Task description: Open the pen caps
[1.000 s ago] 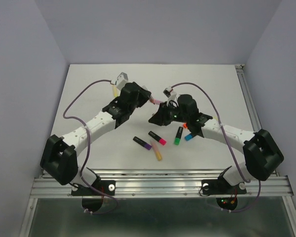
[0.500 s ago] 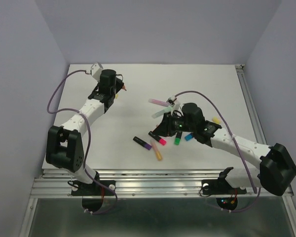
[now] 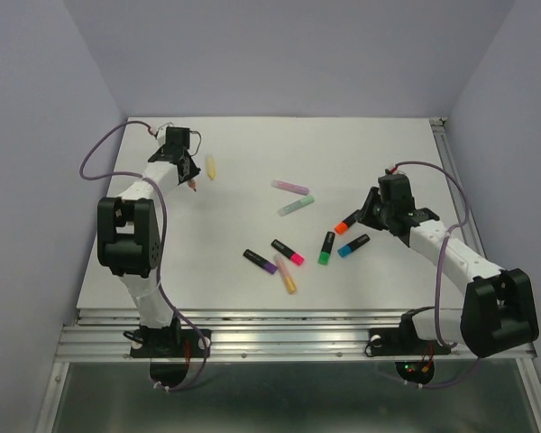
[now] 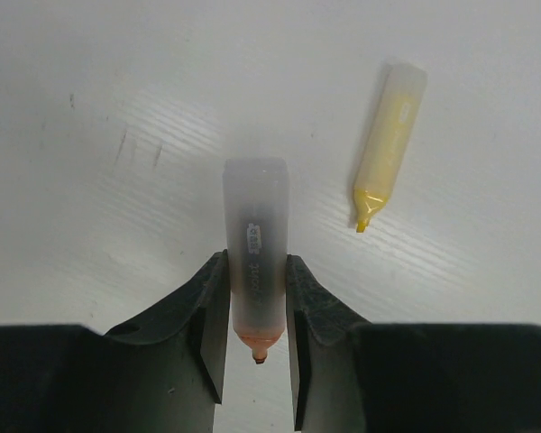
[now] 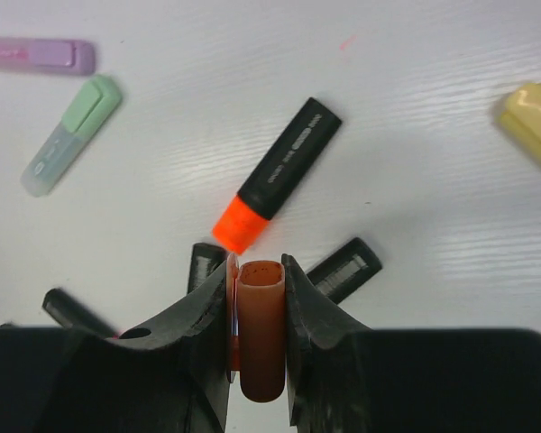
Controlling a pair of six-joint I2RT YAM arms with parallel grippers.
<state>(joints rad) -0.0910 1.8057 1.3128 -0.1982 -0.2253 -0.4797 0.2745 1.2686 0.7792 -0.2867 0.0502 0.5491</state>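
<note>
White tabletop (image 3: 361,144) below, the left fingers (image 4: 212,311) pinch an uncapped orange-tipped pen (image 4: 255,234), the right fingers (image 5: 212,316) an orange cap (image 5: 261,334).

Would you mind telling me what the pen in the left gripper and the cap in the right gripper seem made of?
The pen in the left gripper looks like frosted translucent plastic; orange shows through near its tip. The orange cap in the right gripper seems smooth, opaque moulded plastic, hollow-mouthed.

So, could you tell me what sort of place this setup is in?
Probably a robot lab test cell: a bare white tabletop enclosed by blank lavender panels, an aluminium rail carrying two arms, and highlighters scattered about.
</note>
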